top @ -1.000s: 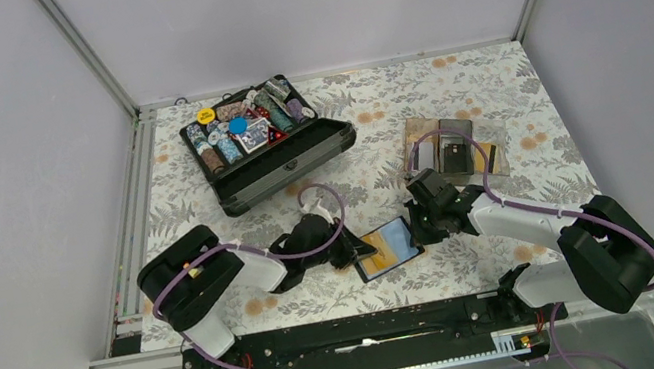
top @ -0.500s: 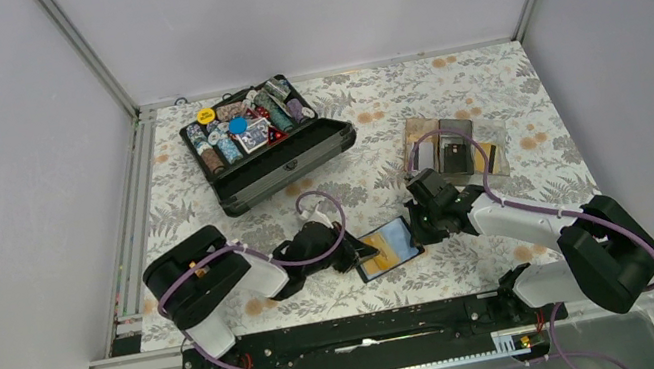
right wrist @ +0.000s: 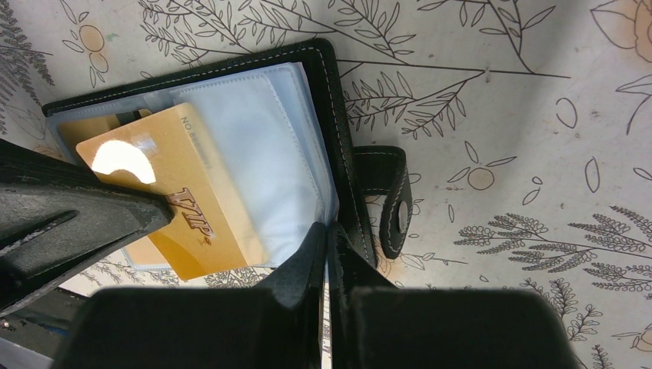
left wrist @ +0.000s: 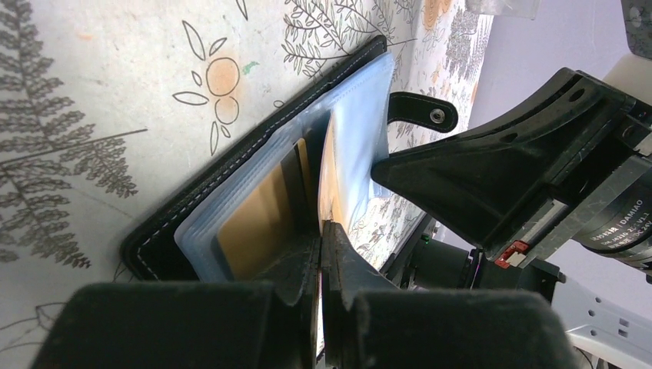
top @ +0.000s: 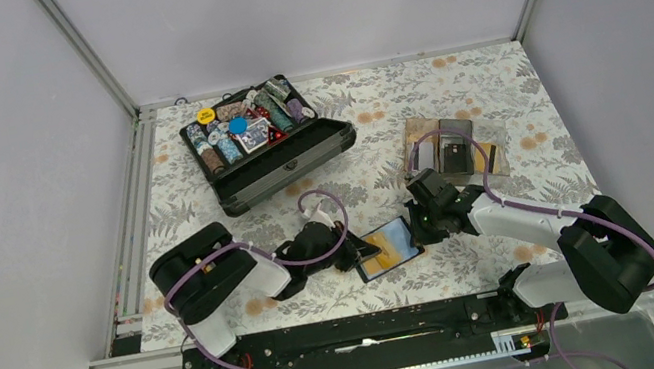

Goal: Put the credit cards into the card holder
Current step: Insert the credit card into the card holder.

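Note:
The black card holder (top: pixel 397 245) lies open on the floral cloth between both arms, blue-grey pockets (right wrist: pixel 261 165) facing up. My left gripper (left wrist: pixel 321 231) is shut on a yellow-orange credit card (right wrist: pixel 184 201) marked VIP, whose far end lies over the pockets. From the left wrist that card (left wrist: pixel 326 173) shows edge-on, beside a tan card (left wrist: pixel 257 223) seated in a pocket. My right gripper (right wrist: pixel 327 229) is shut on the edge of a pocket sleeve at the holder's snap-strap side (right wrist: pixel 394 201). Overhead, the left gripper (top: pixel 356 253) and right gripper (top: pixel 418 227) flank the holder.
A large black chip case (top: pixel 284 164) full of chips stands open at the back left. A clear tray (top: pixel 452 148) holding more cards sits at the back right, just beyond the right arm. Metal frame rails border the cloth on the left and near sides.
The left arm has shifted slightly to the right, nudging the card towards the holder. The right gripper and the holder have stayed where they were.

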Controlling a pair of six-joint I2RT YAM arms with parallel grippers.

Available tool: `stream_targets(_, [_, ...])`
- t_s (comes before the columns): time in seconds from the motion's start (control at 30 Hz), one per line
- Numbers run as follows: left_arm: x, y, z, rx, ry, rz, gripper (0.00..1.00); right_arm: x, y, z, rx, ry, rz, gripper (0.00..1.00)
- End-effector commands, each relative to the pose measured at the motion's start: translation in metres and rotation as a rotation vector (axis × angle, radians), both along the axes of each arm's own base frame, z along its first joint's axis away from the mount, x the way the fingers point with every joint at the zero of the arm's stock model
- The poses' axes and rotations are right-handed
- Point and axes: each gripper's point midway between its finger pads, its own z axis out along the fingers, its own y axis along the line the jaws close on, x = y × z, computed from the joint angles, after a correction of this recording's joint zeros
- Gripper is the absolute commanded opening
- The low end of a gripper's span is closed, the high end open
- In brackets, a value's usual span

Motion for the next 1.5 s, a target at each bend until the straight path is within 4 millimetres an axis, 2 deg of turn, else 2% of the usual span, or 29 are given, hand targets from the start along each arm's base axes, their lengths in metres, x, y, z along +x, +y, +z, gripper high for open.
stream_targets(0.0, [-0.010,0.002,-0.022,0.067,0.006,-0.046,0.00,0.000,-0.007,-0.009,-0.028,0.004,-0.028,0.00])
stream_targets(0.17, [-0.009,0.006,-0.025,0.077,0.014,-0.041,0.00,0.000,-0.006,-0.008,-0.024,-0.001,-0.029,0.00])
stream_targets(0.23, [-0.008,0.008,-0.026,0.102,0.013,-0.039,0.05,0.000,-0.006,-0.007,-0.022,-0.003,-0.030,0.00])
stream_targets(0.3, [-0.007,0.012,-0.028,0.143,0.009,-0.040,0.14,0.000,-0.006,-0.006,-0.020,-0.006,-0.030,0.00])
stream_targets(0.53, [-0.004,0.028,-0.032,0.297,-0.002,-0.042,0.33,0.001,-0.007,-0.006,-0.023,-0.009,-0.031,0.00])
stream_targets(0.77, [-0.009,0.037,-0.033,0.386,0.006,-0.043,0.43,0.002,-0.007,-0.006,-0.029,-0.011,-0.026,0.00])
stream_targets(1.0, [-0.013,0.039,-0.032,0.429,0.006,-0.041,0.43,0.002,-0.007,-0.006,-0.030,-0.009,-0.027,0.00])
stream_targets(1.2, [-0.016,0.018,-0.033,0.398,0.018,-0.090,0.34,0.001,-0.006,-0.006,-0.027,-0.007,-0.023,0.00])
stream_targets(1.33, [-0.008,0.004,-0.026,0.410,-0.007,-0.111,0.32,0.000,-0.008,-0.008,-0.031,-0.005,-0.026,0.00])
stream_targets(1.47, [-0.006,0.002,-0.025,0.430,-0.013,-0.126,0.32,-0.001,-0.009,-0.009,-0.036,-0.006,-0.028,0.00])
